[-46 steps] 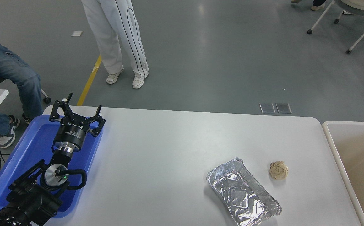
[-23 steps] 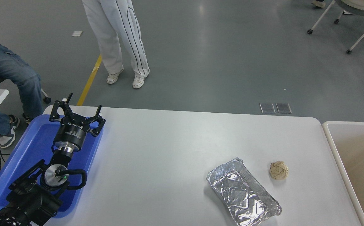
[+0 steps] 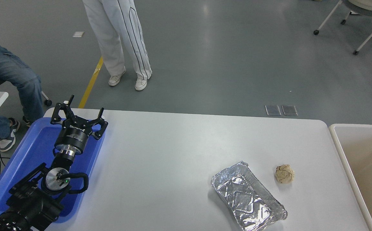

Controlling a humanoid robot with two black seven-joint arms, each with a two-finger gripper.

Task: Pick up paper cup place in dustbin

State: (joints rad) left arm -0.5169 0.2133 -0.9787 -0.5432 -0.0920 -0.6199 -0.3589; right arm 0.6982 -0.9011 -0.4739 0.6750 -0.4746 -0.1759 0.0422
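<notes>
Beige dustbin [image 3: 336, 150] apparently runs lengthwise beside table [image 3: 173, 154].

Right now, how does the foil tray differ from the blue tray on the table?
The foil tray is shiny, crinkled silver; the blue tray is smooth and matte. The foil tray looks smaller and lies at the near right; the blue tray lies at the left edge, under the parked left gripper. Both are shallow, rectangular and seem to hold nothing.
</notes>
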